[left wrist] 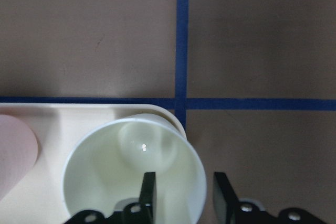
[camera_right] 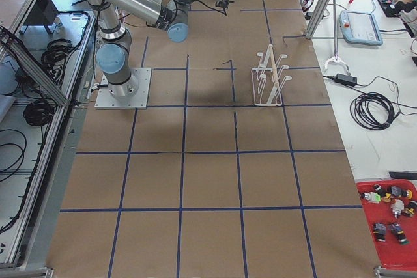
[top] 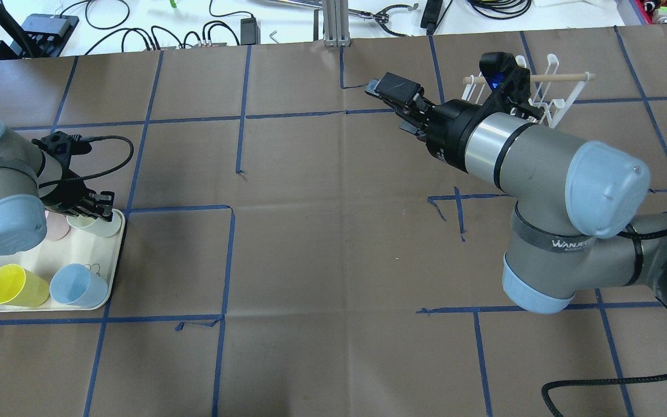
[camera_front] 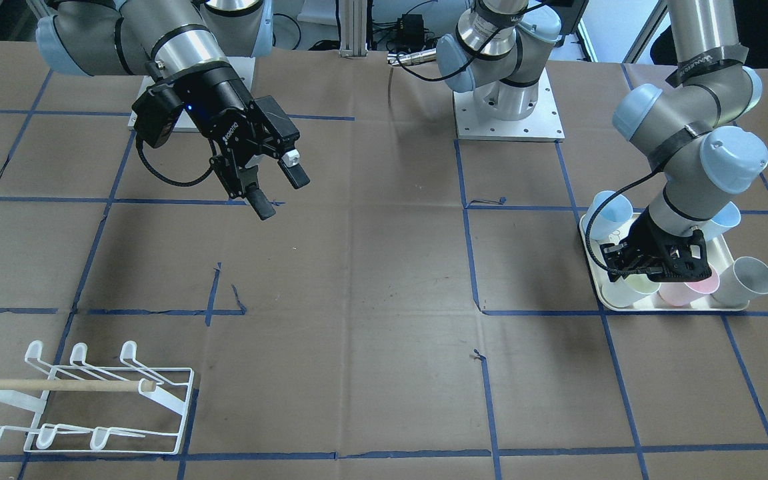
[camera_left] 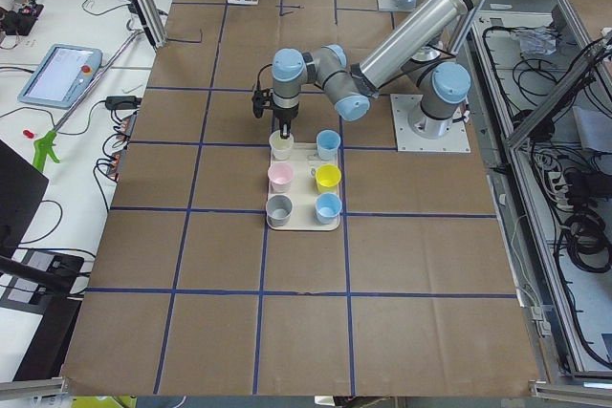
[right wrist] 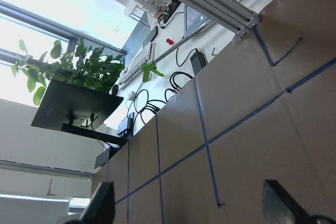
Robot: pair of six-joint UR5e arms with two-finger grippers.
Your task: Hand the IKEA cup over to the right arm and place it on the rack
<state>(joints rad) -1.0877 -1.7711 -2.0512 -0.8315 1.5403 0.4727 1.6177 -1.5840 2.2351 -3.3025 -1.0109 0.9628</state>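
The IKEA cup (left wrist: pixel 100 182), pale cream-green, stands upright at a corner of the cream tray (top: pixel 114 263). My left gripper (left wrist: pixel 184 182) is closing and straddles its rim, one finger inside the cup and one outside, with a gap still showing. In the overhead view the left gripper (top: pixel 99 204) sits right over that cup (top: pixel 102 227). My right gripper (camera_front: pixel 283 196) hangs open in the air over bare table, holding nothing, far from the tray. The white wire rack (camera_front: pixel 91 400) with its wooden dowel stands empty near the table edge on the right arm's side.
The tray also holds a pink cup (camera_front: pixel 677 293), a grey cup (camera_front: pixel 747 280), a yellow cup (top: pixel 18 285) and blue cups (top: pixel 76 285). Brown paper with blue tape lines (camera_front: pixel 471 267) covers the table between tray and rack. Cables lie beyond the far edge.
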